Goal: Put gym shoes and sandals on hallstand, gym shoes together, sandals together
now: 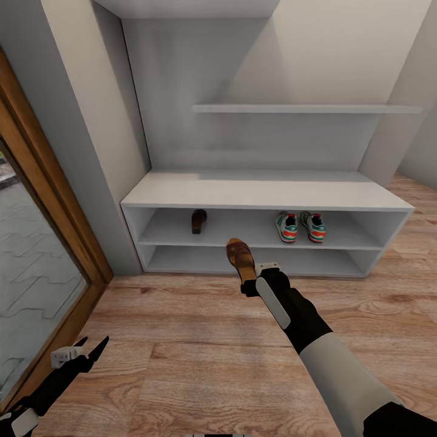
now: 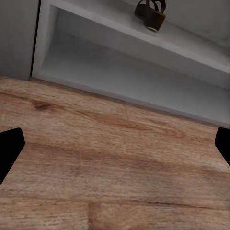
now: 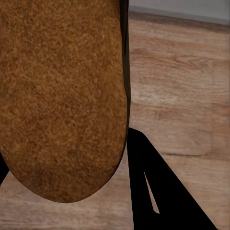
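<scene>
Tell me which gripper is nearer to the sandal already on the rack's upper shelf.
Right. The right gripper, shut on the second sandal, is in front of the rack, just right of the shelved sandal. The left gripper hangs low over the floor, further back.

The right arm reaches forward from the lower right of the head view, black forearm with a white sleeve behind it, stretched low over the floor toward the front of the hallstand. Its right hand [image 1: 250, 285] is closed on the heel end of a sandal [image 1: 240, 257], one dark finger [image 3: 153, 191] lying alongside the sole. The left arm hangs low at the lower left, bent back near the body. Its left hand [image 1: 91, 351] points forward with the two fingertips spread apart, holding nothing.
</scene>
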You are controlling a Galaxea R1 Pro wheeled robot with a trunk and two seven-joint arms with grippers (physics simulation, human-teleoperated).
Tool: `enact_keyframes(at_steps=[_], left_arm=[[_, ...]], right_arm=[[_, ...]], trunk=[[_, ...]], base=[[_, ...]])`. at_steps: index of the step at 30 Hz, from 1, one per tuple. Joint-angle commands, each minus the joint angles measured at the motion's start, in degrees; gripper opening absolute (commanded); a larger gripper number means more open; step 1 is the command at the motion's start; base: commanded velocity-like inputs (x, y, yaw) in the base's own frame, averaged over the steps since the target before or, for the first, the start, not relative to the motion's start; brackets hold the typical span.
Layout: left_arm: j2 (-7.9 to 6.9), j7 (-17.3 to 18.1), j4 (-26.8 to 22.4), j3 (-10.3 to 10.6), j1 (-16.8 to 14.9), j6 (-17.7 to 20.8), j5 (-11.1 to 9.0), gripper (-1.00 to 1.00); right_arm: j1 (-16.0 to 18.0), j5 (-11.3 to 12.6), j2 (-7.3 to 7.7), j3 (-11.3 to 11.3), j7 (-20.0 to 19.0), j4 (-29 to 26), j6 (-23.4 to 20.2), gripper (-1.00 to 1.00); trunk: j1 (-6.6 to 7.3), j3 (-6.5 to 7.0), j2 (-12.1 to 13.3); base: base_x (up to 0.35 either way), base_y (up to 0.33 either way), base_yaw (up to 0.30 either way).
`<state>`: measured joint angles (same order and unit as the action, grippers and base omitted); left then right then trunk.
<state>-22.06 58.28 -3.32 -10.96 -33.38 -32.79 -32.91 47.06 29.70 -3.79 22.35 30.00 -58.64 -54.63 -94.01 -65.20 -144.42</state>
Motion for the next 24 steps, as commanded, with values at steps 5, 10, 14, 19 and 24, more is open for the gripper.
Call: enact_keyframes(at_steps=[5,10,14,19,24], left_arm=[[0.00,0.26,0.07,-0.41,-0.03,-0.17,0.30,1.00],[0.00,0.26,0.07,-0.46,-0.02,-0.17,0.30,1.00],[0.00,0.26,0.07,-0.44,-0.03,-0.17,0.30,1.00],[0.00,0.26,0.07,-0.43,-0.02,-0.17,0.30,1.00],[0.00,0.26,0.07,-0.39,-0.02,-0.17,0.30,1.00]], right_arm=[[0.04,0.70,-0.04,0.22,0.69,2.26,8.19,-1.00],[0.04,0.57,-0.07,0.23,0.63,12.49,16.06,-1.00],[0.04,0.48,-0.07,0.24,0.60,16.14,17.47,-1.00],[0.04,0.48,-0.07,0.24,0.58,17.46,18.24,-1.00],[0.04,0.45,-0.07,0.26,0.58,17.53,18.39,-1.00]], trunk=[[0.01,-0.05,-0.02],[0.01,-0.05,-0.02],[0.01,-0.05,-0.02],[0.01,-0.05,-0.02],[0.01,-0.05,-0.02]], base=[[0.000,0.000,0.000],[0.000,0.000,0.000],[0.000,0.000,0.000],[0.000,0.000,0.000],[0.000,0.000,0.000]])
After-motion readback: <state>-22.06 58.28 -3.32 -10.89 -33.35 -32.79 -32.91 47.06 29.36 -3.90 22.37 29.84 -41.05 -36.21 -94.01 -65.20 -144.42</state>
